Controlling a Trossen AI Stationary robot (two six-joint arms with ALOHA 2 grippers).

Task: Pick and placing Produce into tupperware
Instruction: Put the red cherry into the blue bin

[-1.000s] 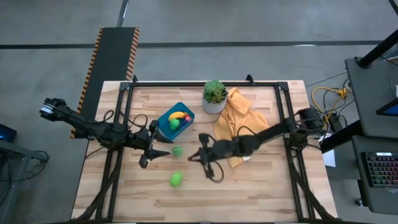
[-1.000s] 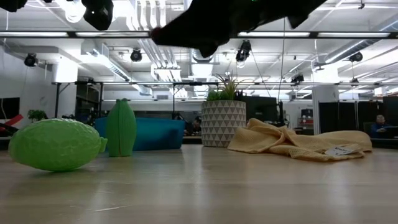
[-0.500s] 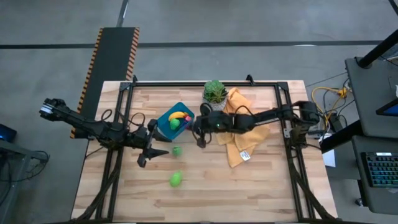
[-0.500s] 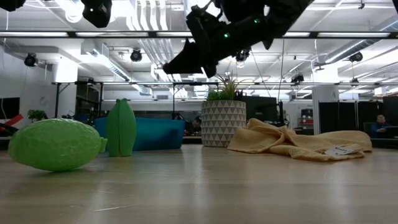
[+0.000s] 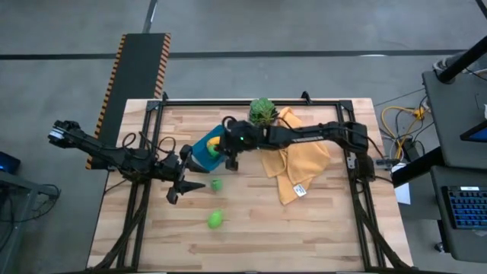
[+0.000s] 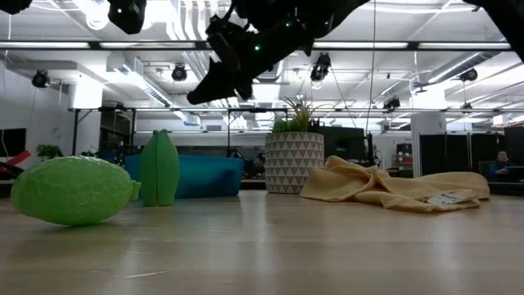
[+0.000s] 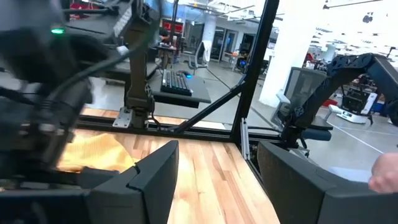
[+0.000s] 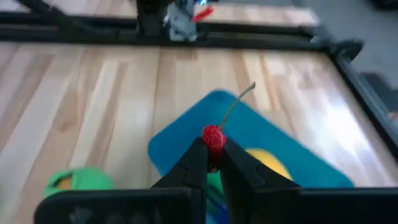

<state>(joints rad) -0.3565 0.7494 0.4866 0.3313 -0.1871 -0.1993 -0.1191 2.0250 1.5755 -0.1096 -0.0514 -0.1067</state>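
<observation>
Looking across the table from left to right, the left gripper (image 5: 185, 187) hangs over the left side with its fingers partly spread and nothing between them, just waiting near the blue tupperware (image 5: 204, 150). Two green produce pieces sit loose on the wood, a small one (image 5: 218, 184) just beside the tub and a bigger lime-looking one (image 5: 215, 220) nearer the front edge. The right gripper (image 5: 230, 156) is stretched out over the tub, pinched tight on a tiny red cherry (image 8: 213, 137) with a thin stem, right above the container where a yellow banana (image 8: 264, 160) already lies. What could go wrong, in my view: the cherry is held only at the very fingertips, so it might slip or roll off the banana and bounce out over the low rim when dropped, especially if it's released from too high or too near the edge. The stem might also snag on a finger. Farther right there's the potted plant (image 5: 262, 113) and a yellow cloth (image 5: 293, 152), both clear of the action. Hard to tell: from above the arm covers most of the tub's contents, the level view shows only its wall, and the left wrist camera shows mostly room.
</observation>
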